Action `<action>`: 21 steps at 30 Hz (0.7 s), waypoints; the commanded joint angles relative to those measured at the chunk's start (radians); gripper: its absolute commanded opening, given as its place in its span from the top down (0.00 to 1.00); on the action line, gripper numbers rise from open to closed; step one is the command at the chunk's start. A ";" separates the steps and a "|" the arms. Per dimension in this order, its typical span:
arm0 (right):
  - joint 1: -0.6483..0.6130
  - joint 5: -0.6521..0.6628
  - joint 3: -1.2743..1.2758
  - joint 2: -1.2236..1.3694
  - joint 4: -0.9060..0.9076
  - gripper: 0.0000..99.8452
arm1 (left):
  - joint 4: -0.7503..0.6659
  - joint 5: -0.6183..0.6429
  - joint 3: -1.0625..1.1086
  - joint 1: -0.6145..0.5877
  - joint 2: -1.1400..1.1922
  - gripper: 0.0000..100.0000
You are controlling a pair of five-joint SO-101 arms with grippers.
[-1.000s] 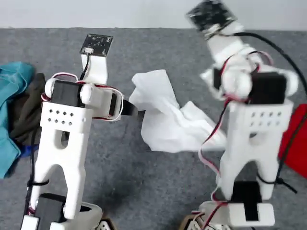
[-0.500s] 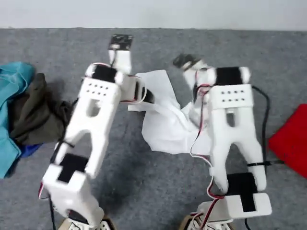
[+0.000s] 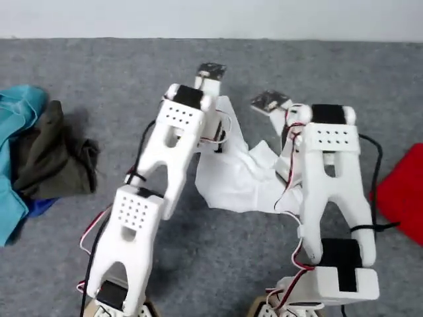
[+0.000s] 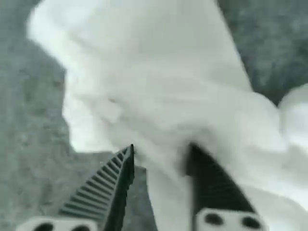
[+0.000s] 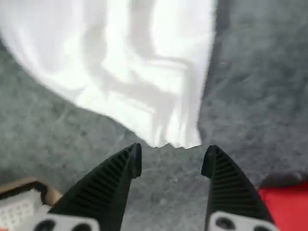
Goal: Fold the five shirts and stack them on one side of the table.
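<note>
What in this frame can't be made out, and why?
- High view: the left arm and right arm cover much of the white shirt.
- High view: the right edge cuts off the red shirt, the left edge the teal shirt.
- High view: the blue shirt lies mostly under the dark shirt.
- Left wrist view: blur hides whether the left gripper touches cloth.

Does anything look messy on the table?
Yes. The white shirt lies crumpled and bunched in the middle of the table, not flat. At the high view's left edge a teal shirt and a dark shirt sit in a rumpled heap. Nothing looks torn or spilled.
</note>
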 commanded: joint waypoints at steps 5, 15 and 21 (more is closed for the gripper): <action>0.013 0.008 -0.005 -0.005 -0.036 0.79 | 0.055 -0.135 -0.186 -0.017 -0.002 0.99; 0.008 0.005 -0.003 -0.005 -0.053 0.79 | 0.055 -0.133 0.025 -0.106 -0.178 0.98; 0.008 0.008 -0.003 -0.004 -0.059 0.79 | 0.055 0.098 0.222 -0.020 -0.324 0.81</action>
